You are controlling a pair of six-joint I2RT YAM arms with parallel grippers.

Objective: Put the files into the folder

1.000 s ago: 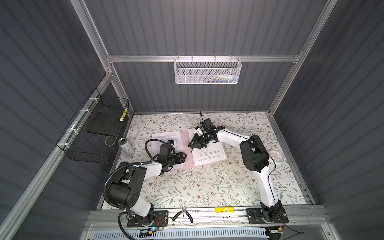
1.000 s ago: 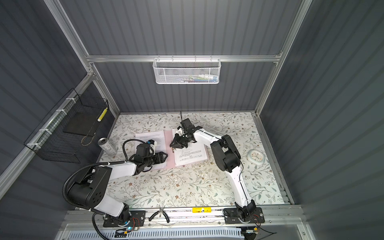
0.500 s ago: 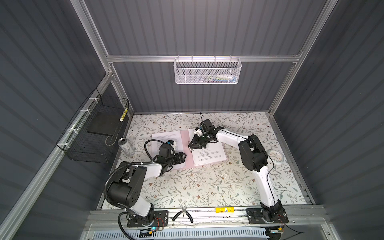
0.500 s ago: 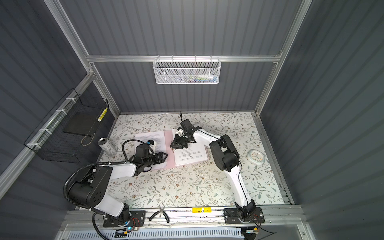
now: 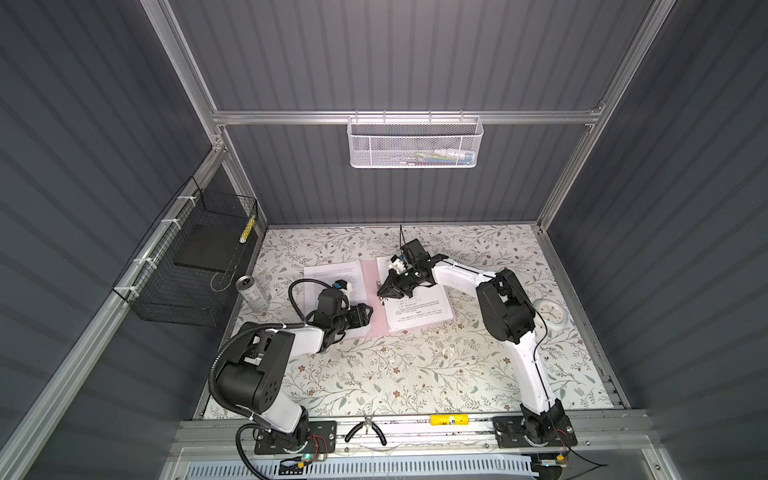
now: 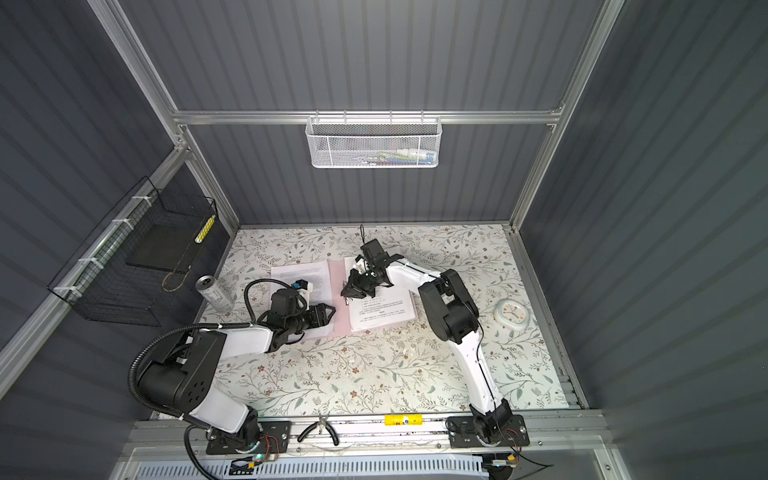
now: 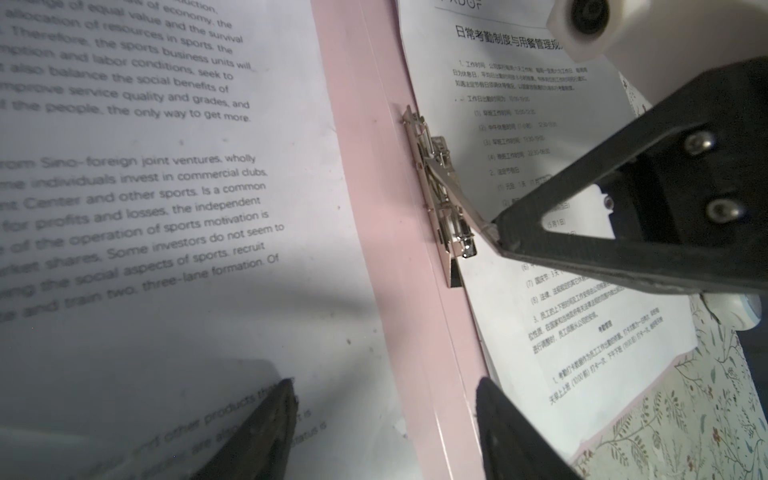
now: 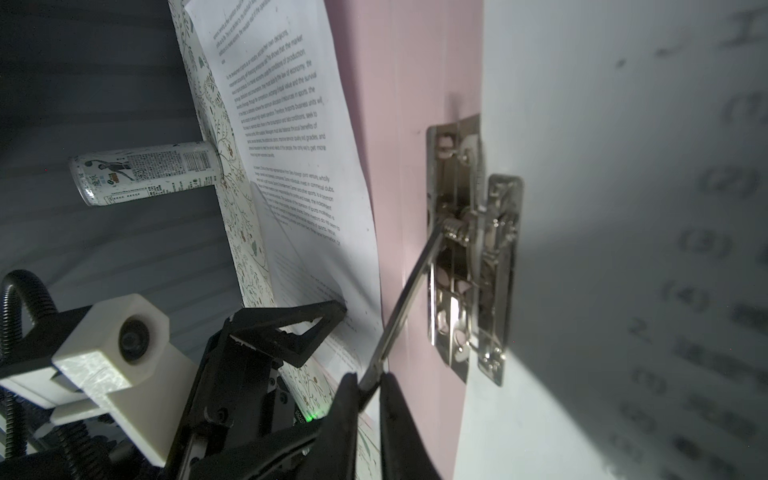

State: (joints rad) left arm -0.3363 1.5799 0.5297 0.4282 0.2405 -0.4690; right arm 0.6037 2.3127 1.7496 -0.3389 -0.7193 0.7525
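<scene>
You have one folder (image 5: pixel 369 272), pale pink, lying open and flat. There are two lots of files on it, an English sheet (image 5: pixel 332 272) and a Chinese sheet (image 5: pixel 419 311). You cannot tell whether more pages lie under either.

One metal clip (image 7: pixel 440 199) sits on the pink leaf at the Chinese sheet's edge, with its lever (image 8: pixel 407 299) raised.

Your right gripper (image 8: pixel 368 380) is closed on the lever's free end, with the clip body just beyond its tips. Only the right wrist view shows this pinch squarely. The left wrist view shows it from the side, and in both top views the gripper (image 5: pixel 384 293) hides the clip.

Your left gripper (image 7: pixel 384 384) stands wide apart and holds nothing. One finger is over the English sheet and the other is at the Chinese sheet's edge. The folder's pink spine strip runs between them, and the clip lies ahead of the tips.

The left wrist view lets you read "from Sino-foreign joint ventures, wholly", "Some investors do not seem to" and the heading "日常考勤制度与用餐管理规".

One can (image 8: pixel 145 178) stands well apart from both jaws, past the English sheet. Its label shows a barcode, but the print is too small to read.

Only the top views show these:
- one white clock (image 5: pixel 550 311), beyond the right arm's elbow
- one white mesh basket (image 5: pixel 413 143)
- one black wire basket (image 5: pixel 187 266)
- one pair of pliers (image 5: pixel 365 430)
</scene>
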